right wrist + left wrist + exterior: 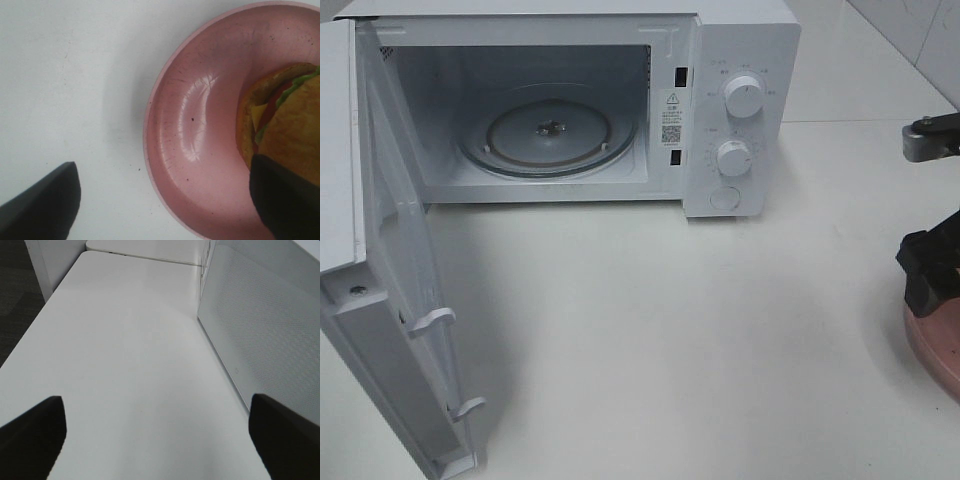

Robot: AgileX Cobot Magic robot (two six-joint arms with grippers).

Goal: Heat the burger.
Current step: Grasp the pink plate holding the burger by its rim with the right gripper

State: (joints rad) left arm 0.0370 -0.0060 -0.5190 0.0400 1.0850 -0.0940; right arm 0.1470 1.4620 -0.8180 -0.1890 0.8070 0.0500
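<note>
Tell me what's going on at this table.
The microwave stands with its door open and its glass turntable bare. The right gripper hangs open over the pink plate, where the burger sits, gripping nothing. The left gripper, also open, hovers over the table beside the door. The burger is not yet inside.

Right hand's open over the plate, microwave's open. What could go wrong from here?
1. The right hand straddles the rim of the pink plate: one finger is over the burger, the other outside over the table. Closing here may dent the bun or tip the plate.
2. The left hand hangs open close beside the microwave door; a nudge could swing it across the opening.
</note>
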